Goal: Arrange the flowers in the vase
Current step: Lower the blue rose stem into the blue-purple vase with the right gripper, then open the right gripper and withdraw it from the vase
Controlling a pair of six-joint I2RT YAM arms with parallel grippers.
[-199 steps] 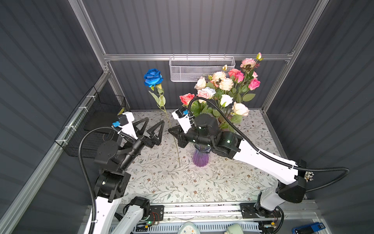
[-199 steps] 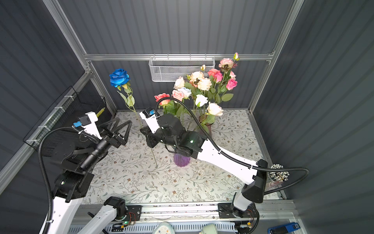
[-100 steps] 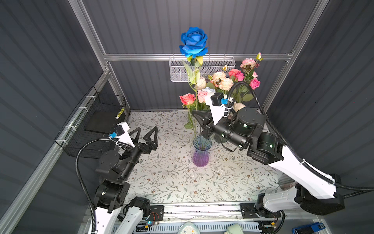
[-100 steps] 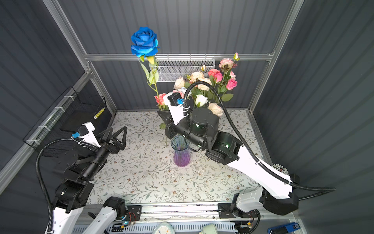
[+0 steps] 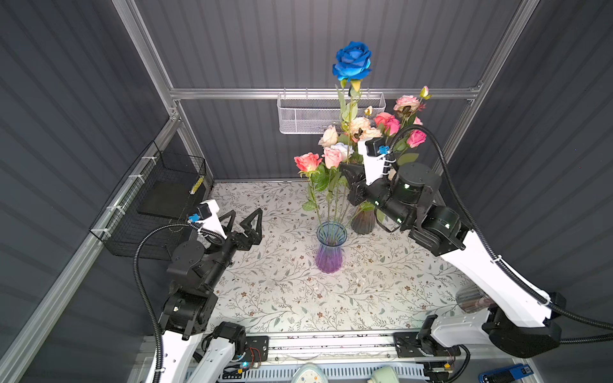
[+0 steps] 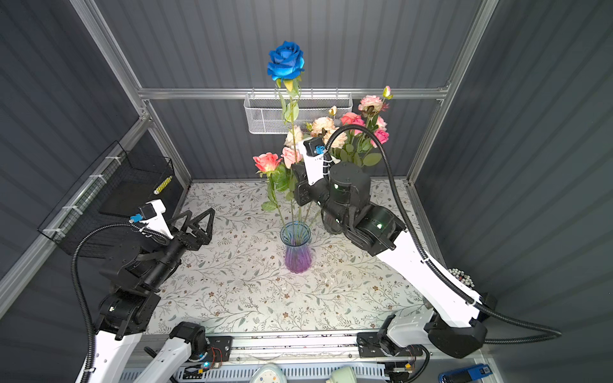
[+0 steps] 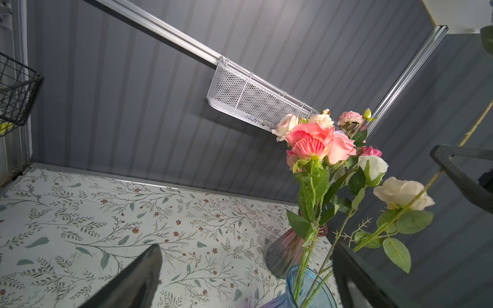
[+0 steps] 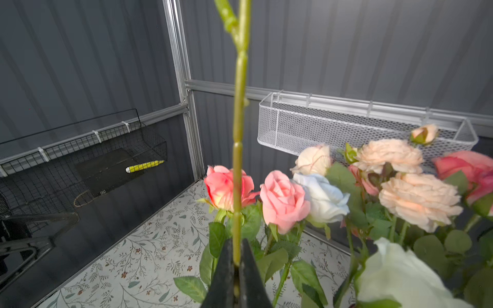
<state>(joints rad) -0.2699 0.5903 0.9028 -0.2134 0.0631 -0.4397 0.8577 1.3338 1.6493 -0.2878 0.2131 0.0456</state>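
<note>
Presently, right jaws closed tight on the blue rose, pinching its green stem partway along. Stem near upright. In both top views the blue head stands high above the jaws, with leaves on the stretch between. Below the jaws the stem runs down to the mouth of the blue-and-purple vase; the left wrist view shows it passing inside the rim. Vase stands upright on the floral surface, beneath the right jaws and a little forward of them.

Already in that vase: coral rose and pink rose, heads about level with the right jaws and just beside them.

Behind and under the right jaws, a dark vase with a bunch of roses: cream, peach, pink, white. The right arm partly hides it.

Left jaws spread wide, holding nothing, hanging above the surface. The blue-and-purple vase lies ahead of them, off to one side, well apart.
</note>
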